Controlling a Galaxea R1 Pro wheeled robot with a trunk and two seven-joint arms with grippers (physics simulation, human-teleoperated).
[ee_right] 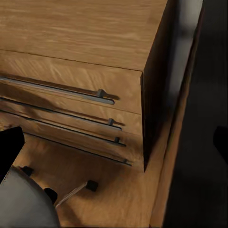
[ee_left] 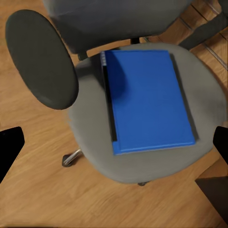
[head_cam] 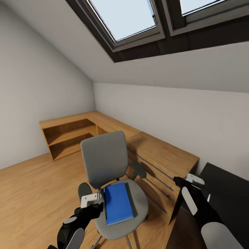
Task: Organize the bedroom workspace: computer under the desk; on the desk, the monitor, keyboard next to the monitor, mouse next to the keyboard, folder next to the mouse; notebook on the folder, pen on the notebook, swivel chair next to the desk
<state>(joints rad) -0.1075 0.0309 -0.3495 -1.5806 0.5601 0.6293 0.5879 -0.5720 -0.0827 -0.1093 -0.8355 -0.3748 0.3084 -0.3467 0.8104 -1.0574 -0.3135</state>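
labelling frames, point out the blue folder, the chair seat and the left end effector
folder [ee_left: 149, 99], left wrist view, middle of its blue cover
chair seat [head_cam: 141, 202], head view, bare grey padding beside the folder
left end effector [head_cam: 92, 200], head view, between its fingertips
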